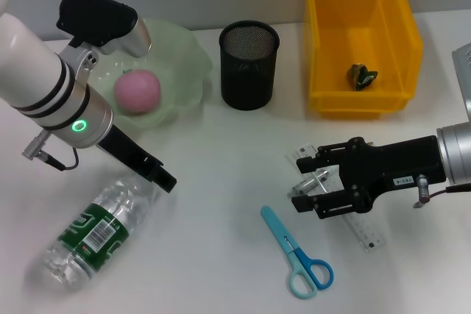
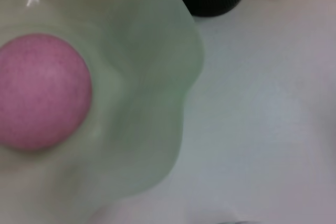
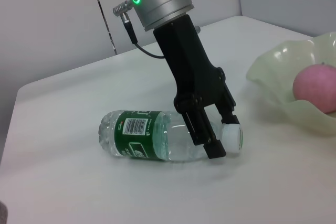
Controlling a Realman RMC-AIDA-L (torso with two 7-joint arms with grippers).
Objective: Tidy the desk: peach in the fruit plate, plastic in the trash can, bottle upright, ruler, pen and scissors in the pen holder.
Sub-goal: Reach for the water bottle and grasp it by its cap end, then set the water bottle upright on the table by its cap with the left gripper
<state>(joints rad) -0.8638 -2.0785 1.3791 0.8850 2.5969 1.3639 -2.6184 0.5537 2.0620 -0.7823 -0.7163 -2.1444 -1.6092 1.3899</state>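
Bottle (image 1: 92, 232) lies on its side on the white tabletop (image 1: 221, 182) near the front left corner, the left gripper (image 3: 218, 137) with its jaws wide open around the neck by the white cap; a grey wall rises behind the far edge. Along that far edge stand the yellow bin (image 1: 362, 42), the green fruit plate (image 1: 184, 64) holding the peach (image 1: 137, 91), and the black mesh pen holder (image 1: 249, 65). Toward the front right the right gripper (image 1: 313, 185) holds its jaws wide over the ruler (image 1: 366, 233), the scissors (image 1: 298, 262) just beside.

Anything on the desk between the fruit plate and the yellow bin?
Yes: in the head view the black mesh pen holder stands upright between the fruit plate and the yellow bin, apart from both. Nothing else lies on that stretch.
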